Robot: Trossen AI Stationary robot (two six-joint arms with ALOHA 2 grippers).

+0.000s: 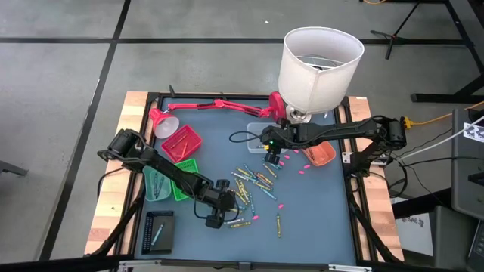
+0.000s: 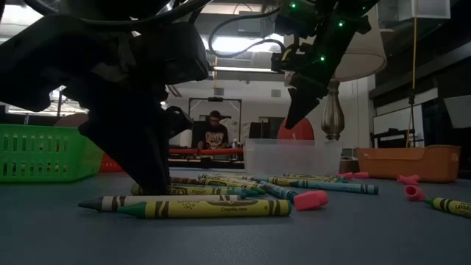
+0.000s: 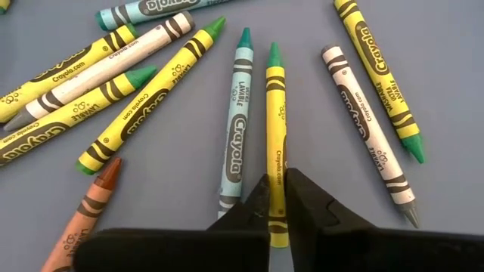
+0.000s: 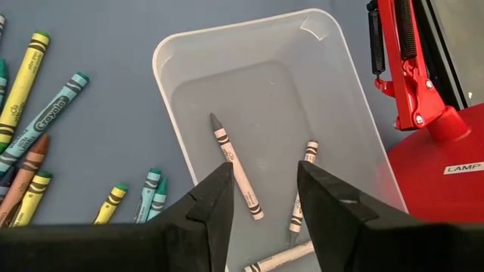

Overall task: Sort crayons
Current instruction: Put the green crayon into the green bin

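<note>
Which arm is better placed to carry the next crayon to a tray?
Left. Its tool is shut on a green crayon on the table; the right tool hangs open and empty above the clear tray.

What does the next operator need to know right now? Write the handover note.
Left tool: shut on a green-tipped yellow crayon, down at the table in the loose pile.
Right tool: open, empty, over the clear tray.
Done: three grey crayons lie in the clear tray; the red tray and the black tray also hold some crayons.
Left: most crayons are scattered mid-table, mixed with small pink bits. The green basket and orange tray stand at the sides; I cannot tell their contents.
</note>
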